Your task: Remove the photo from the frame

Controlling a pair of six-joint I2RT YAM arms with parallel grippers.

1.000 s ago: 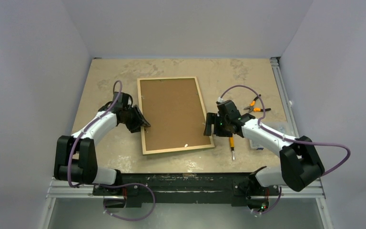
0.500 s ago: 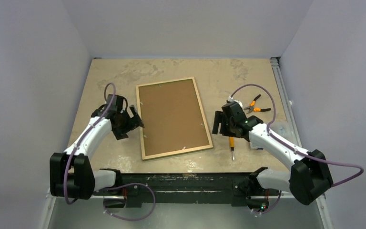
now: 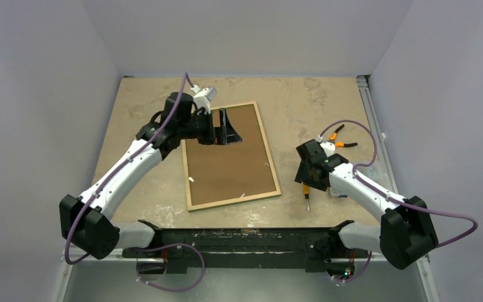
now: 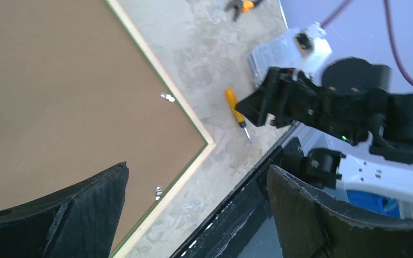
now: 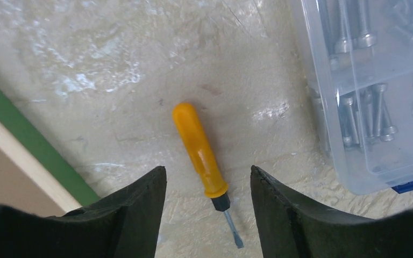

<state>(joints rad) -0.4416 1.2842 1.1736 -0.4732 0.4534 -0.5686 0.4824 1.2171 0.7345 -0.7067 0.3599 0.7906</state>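
Frame [image 5: 32,146] lies back-up, long axis near-to-far; left claw [image 4: 196,177] and right claw [image 5: 207,177] gape empty.

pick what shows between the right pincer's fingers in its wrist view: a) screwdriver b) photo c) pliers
a: the right wrist view shows the yellow-handled screwdriver lying framed between the two spread fingers of the right pincer, which holds nothing.

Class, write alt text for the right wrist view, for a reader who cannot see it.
A yellow-handled screwdriver lies on the table, between the open fingers of the right gripper. A clear box of screws sits at right; the green edge of the frame crosses the lower left.
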